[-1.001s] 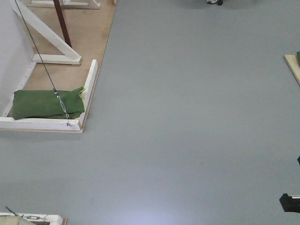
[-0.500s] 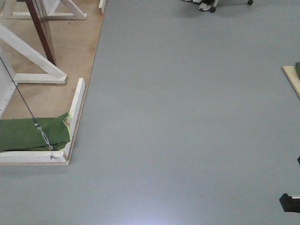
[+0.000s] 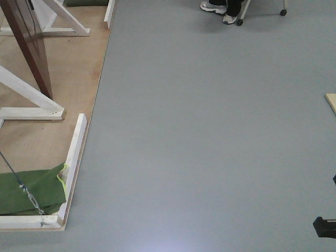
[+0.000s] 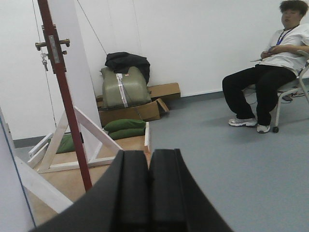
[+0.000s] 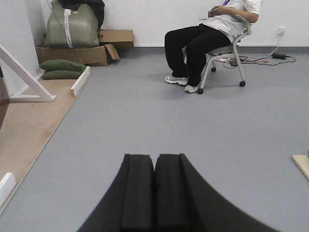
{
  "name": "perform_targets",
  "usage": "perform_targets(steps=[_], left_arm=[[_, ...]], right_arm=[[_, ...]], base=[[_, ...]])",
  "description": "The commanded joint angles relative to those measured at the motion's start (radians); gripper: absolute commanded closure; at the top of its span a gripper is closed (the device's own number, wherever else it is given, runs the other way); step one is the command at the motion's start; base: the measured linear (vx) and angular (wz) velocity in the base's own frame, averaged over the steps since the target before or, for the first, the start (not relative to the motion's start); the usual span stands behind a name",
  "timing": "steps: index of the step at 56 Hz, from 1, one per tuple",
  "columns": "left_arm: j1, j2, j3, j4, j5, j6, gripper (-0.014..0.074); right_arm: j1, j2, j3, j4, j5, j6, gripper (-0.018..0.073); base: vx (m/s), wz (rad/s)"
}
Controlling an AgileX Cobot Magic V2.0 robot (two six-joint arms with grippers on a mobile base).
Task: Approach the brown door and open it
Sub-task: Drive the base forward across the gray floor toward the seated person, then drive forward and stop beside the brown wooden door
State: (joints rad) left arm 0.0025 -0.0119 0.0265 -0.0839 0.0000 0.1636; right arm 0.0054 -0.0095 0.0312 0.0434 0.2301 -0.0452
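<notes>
Far left of the front view, brown door (image 3: 30, 47) stands on a plywood platform (image 3: 52, 142), held between white braces (image 3: 31, 100). Robot is well apart from it, with grey floor (image 3: 210, 131) filling most of the view between.

Left wrist view:
- Door (image 4: 71, 121) seen edge-on, a thin reddish strip running from the top of the view down to the platform.
- Brass handle (image 4: 52, 44) sticks out on both sides near the top, with a pale lock plate on the edge beside it.
- Left gripper (image 4: 148, 159) low in view, black pads pressed flat together, nothing between them. It touches nothing and sits right of the door's foot.

Right wrist view:
- Right gripper (image 5: 154, 162) likewise closed on itself and empty, over bare floor.
- Seated person (image 5: 212, 34) on a wheeled chair (image 5: 231, 53), straight across the room.

Other notes:
- Green sandbag (image 3: 42, 184) lies in the near corner of the platform frame, with a thin cable (image 3: 13, 170) and turnbuckle crossing it.
- Against the far wall, an olive bag (image 4: 123, 87) rests on cardboard boxes (image 4: 130, 112), with more green sandbags just in front.
- Person's shoes (image 3: 212, 7) show at the top of the front view.
</notes>
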Motion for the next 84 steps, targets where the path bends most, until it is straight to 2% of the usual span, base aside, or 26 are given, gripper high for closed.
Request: perform_targets(steps=[1,84], left_arm=[[0.002,-0.016,-0.018,-0.006,-0.085,-0.003,0.0603],[0.002,-0.015,-0.018,-0.006,-0.085,-0.003,0.0603]], right_arm=[[0.0,-0.016,0.005,-0.003,-0.081,-0.006,0.0559],[0.002,-0.015,0.005,-0.003,-0.081,-0.006,0.0559]], base=[[0.45,-0.01],[0.42,-0.03]])
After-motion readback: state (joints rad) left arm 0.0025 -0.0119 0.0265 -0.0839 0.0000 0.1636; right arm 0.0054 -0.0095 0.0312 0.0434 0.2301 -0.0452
